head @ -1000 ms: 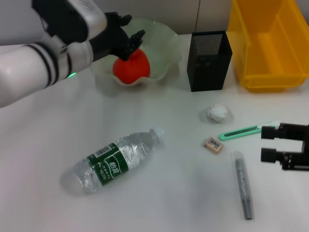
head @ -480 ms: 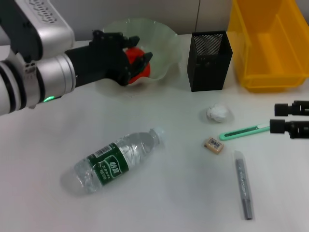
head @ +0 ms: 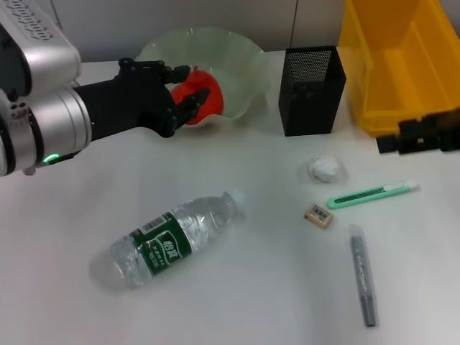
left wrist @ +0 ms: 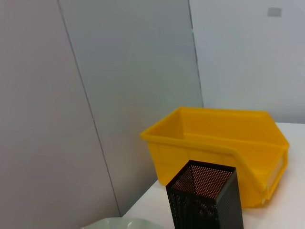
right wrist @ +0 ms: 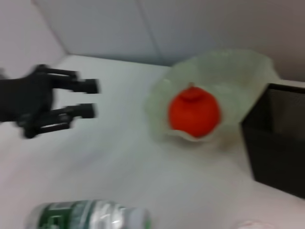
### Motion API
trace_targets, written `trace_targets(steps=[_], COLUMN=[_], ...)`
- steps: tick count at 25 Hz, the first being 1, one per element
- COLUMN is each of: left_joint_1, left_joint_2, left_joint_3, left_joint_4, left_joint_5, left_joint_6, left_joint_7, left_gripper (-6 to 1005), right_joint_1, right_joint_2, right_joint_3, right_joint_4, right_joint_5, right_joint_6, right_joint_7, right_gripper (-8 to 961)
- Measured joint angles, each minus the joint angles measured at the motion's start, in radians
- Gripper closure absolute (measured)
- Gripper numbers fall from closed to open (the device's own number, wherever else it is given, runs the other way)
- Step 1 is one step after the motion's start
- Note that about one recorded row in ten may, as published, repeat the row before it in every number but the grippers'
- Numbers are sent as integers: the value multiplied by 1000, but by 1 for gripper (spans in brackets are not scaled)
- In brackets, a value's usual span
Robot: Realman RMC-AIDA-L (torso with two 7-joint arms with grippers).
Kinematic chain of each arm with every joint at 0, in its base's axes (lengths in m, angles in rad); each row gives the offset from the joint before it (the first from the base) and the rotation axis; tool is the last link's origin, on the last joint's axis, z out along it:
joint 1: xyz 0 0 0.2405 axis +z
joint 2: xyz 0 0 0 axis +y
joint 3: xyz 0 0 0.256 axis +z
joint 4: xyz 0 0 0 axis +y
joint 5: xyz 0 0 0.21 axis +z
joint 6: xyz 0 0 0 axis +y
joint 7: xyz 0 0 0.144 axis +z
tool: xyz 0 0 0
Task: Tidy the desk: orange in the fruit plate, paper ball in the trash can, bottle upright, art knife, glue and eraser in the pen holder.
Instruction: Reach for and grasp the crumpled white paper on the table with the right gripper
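One item is done: the orange is seen in the plate at eleven o'clock. The left gripper, fingers spread and empty, could nudge the plate. The bottle, green label unreadable, could roll. Whether the right gripper, at three o'clock, is open cannot be told.

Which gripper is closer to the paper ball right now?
Right. The right gripper hangs beside the yellow bin, a short way off the paper ball. The left gripper is over by the fruit plate, much farther away.
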Motion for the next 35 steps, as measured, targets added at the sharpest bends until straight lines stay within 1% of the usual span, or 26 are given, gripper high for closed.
trace_targets(steps=[4,9,12,15,19,23,27,28,35], left_joint_1=[3,4,5,10,10,11,8,3,0], left_joint_2=[0,0,0,0,0,0,0,0,-1], left_joint_3=[-18,-26,-28,-29,-29,-29,-29,-31,-49], left_joint_4=[-4,-9,-10,-11,-11,-14,-22,-42,-53], left_joint_5=[0,0,0,0,0,0,0,0,-10], left_joint_6=[10,15,17,19,19,18,15,13,12], left_joint_7=[-7,-11,-11,-10,-9,-2,0,0,0], left_gripper=[604,604,605,605,605,605,606,606,606], right_joint_1=[70,171,213,254,318,360,380,392,477], right_joint_2=[-7,-38,-46,-47,-48,-40,-39,-40,-45], right_joint_3=[-36,-71,-107,-136,-170,-236,-302,-312,-321], right_joint_4=[-51,-28,-11,21,105,203,276,300,464], right_joint_5=[-99,-222,-279,-335,-427,-492,-499,-501,-531], right_joint_6=[1,-18,-29,-29,-18,60,146,160,243], right_joint_7=[136,248,282,300,304,297,285,278,248], right_gripper=[224,225,225,225,226,226,226,227,227])
